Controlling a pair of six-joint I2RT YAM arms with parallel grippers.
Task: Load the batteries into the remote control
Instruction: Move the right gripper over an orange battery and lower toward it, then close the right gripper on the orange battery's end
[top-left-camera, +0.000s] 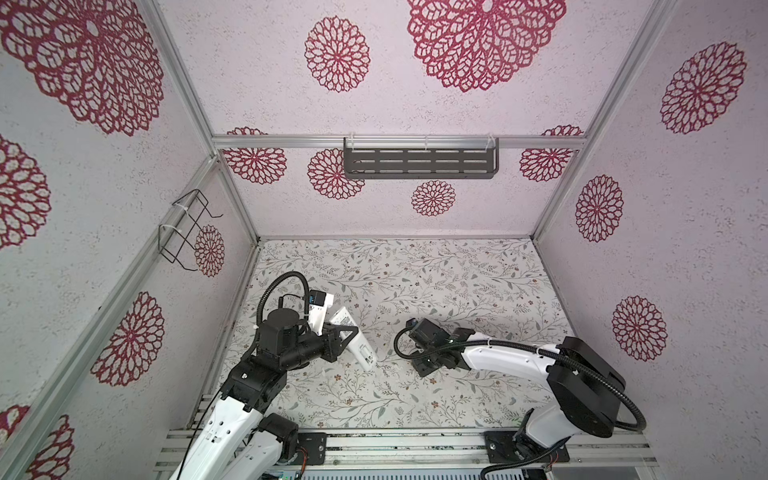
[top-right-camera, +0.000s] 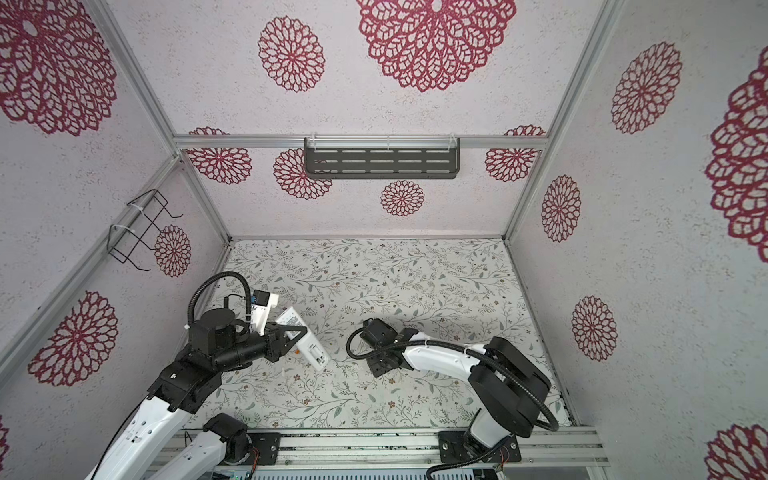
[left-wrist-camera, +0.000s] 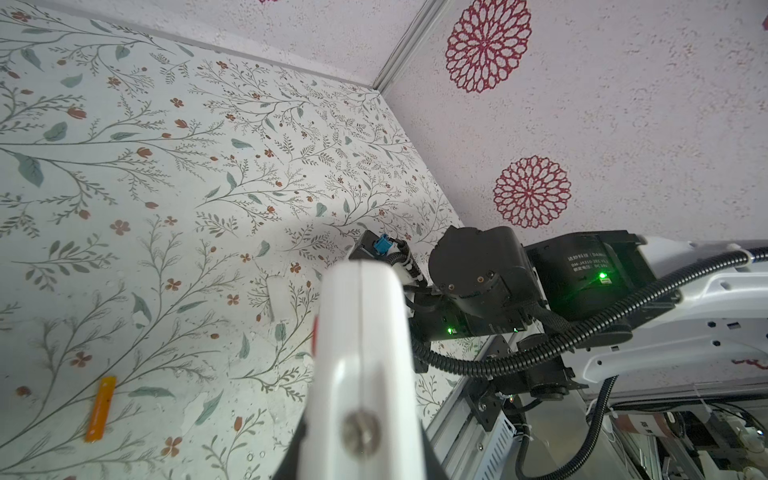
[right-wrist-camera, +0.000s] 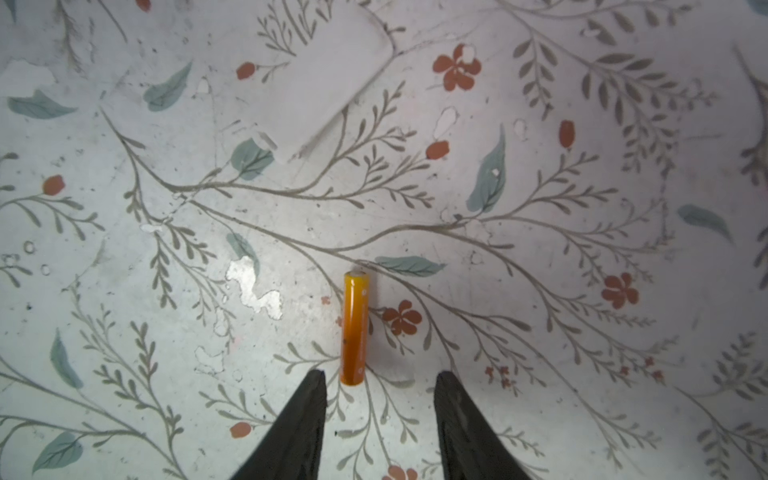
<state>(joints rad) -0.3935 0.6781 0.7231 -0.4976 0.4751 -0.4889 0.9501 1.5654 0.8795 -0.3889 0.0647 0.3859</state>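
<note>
The battery (right-wrist-camera: 354, 328), a small thin orange cylinder with a pale tip, lies flat on the floral-printed table top (right-wrist-camera: 582, 257), right at the right gripper (right-wrist-camera: 380, 376). Its near end sits between the two black fingertips, closer to one finger (right-wrist-camera: 309, 399) than to its mate, and touches neither as far as I can see. Its long axis points straight out ahead of the gripper, square to the closing line (handy: the jaws would meet across its thin waist). Those jaws stand apart, holding nothing, and this arm is plainly the nearer one. I'd want a small sideways nudge to centre the pinch. The left gripper (top-left-camera: 351, 332) is clamped on the remote control (top-left-camera: 365, 355), a long slim white plastic bar held tilted above the table. The second battery (left-wrist-camera: 101, 409), orange too, lies on the table off to that gripper's side, well apart from the right one.
</note>
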